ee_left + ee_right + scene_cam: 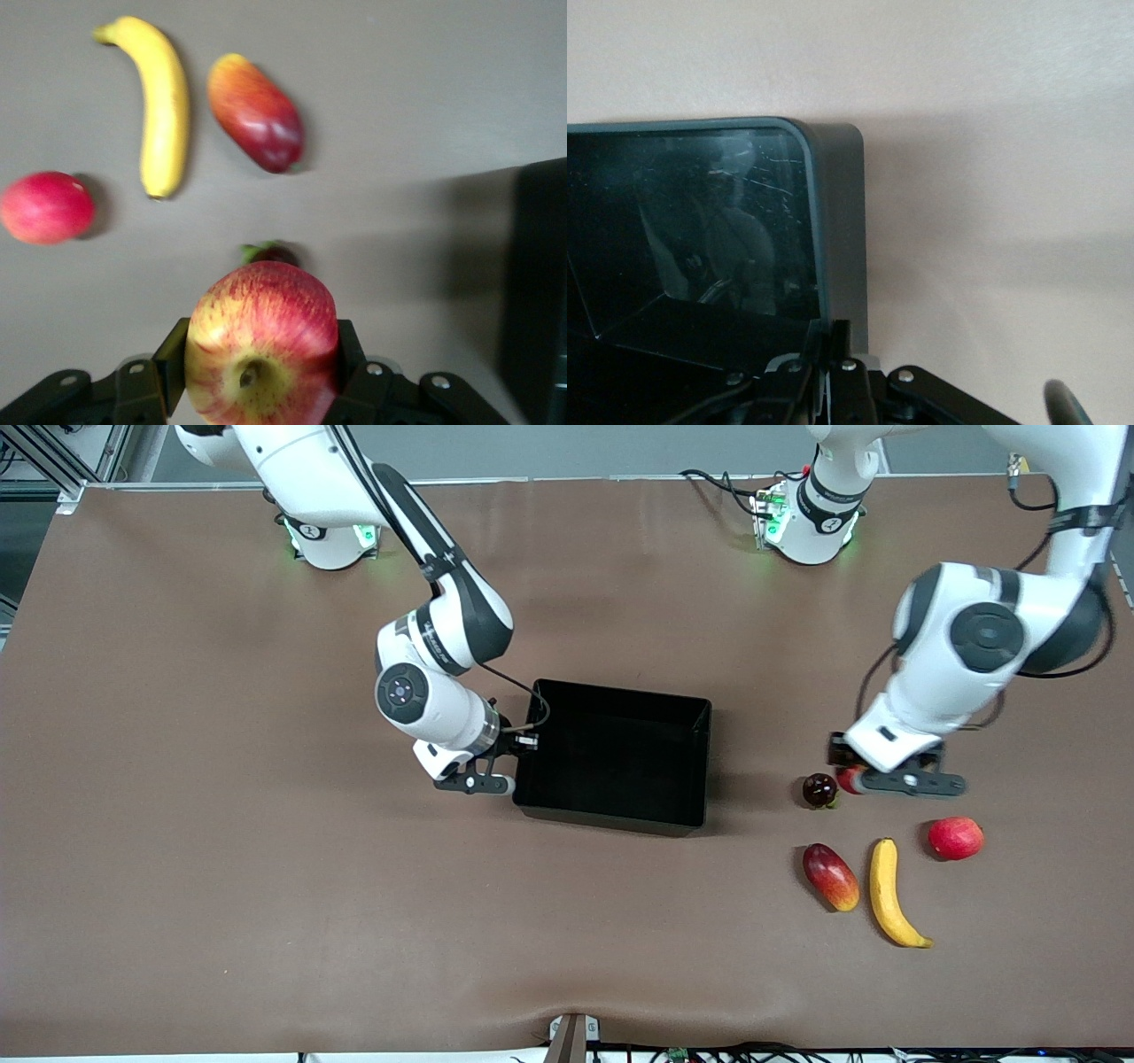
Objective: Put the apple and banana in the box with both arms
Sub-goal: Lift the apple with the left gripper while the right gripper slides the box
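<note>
1. Left gripper (pixel 852 778): over the table at the left arm's end, jaws half closed on the apple (pixel 261 345), which sits stem dimple outward between the black pads; judged a lift grip, ready for carrying to the box

2. Right gripper (pixel 524 746): fully closed, pinching the rim of the box (pixel 700 762) on the wall toward the right arm's end; judged to steady the box while fruit goes in

3. Box: black, glossy inside, mid-table, nothing in it

4. Banana (pixel 889 892): on the table, untouched, nearer the front camera than the held apple, well apart from the box; judged the second item to fetch

5. Mango-like fruit (pixel 830 876): just beside the banana, on the side toward the box

6. Plain red fruit (pixel 955 838): near the banana's upper end, toward the left arm's end of the table

7. Dark maroon fruit (pixel 819 790): on the table, well below the left gripper; the lifted apple is clear of it
</note>
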Available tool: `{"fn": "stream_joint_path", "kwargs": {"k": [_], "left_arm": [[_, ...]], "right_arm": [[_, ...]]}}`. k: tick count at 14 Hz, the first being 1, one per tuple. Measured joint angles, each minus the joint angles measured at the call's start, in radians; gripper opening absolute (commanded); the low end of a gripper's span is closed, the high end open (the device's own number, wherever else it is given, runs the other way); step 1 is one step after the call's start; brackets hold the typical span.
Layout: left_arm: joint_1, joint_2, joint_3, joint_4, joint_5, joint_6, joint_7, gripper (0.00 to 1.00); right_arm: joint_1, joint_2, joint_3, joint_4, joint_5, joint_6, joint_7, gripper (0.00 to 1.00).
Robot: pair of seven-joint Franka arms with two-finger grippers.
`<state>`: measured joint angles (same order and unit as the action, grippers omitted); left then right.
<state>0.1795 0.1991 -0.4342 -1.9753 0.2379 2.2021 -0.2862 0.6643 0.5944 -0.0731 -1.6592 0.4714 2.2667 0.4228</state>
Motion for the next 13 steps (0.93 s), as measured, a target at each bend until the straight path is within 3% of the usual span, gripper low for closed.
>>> {"fn": "stream_joint_path", "kwargs": {"k": [2, 3, 4, 9, 13], "left_arm": [[-0.007, 0.007, -0.068, -0.010, 0.000, -0.004, -0.133, 0.00], [-0.015, 0.014, -0.100, -0.013, -0.001, -0.004, -0.200, 0.00], [-0.032, 0.024, -0.122, -0.015, -0.001, -0.004, -0.257, 0.00], [-0.171, 0.073, -0.141, -0.011, -0.001, -0.001, -0.404, 0.00], [-0.233, 0.151, -0.140, -0.002, 0.000, 0.082, -0.407, 0.00]], "right_arm": [[0.011, 0.028, 0.000, 0.026, 0.000, 0.000, 0.000, 0.00], [0.014, 0.034, 0.000, 0.036, 0.000, -0.003, 0.000, 0.57], [0.017, 0.038, 0.000, 0.044, 0.001, -0.004, 0.000, 1.00], [0.009, 0.034, -0.021, 0.102, 0.009, -0.054, 0.034, 1.00], [-0.058, -0.052, -0.040, 0.155, 0.009, -0.193, 0.035, 1.00]]}}
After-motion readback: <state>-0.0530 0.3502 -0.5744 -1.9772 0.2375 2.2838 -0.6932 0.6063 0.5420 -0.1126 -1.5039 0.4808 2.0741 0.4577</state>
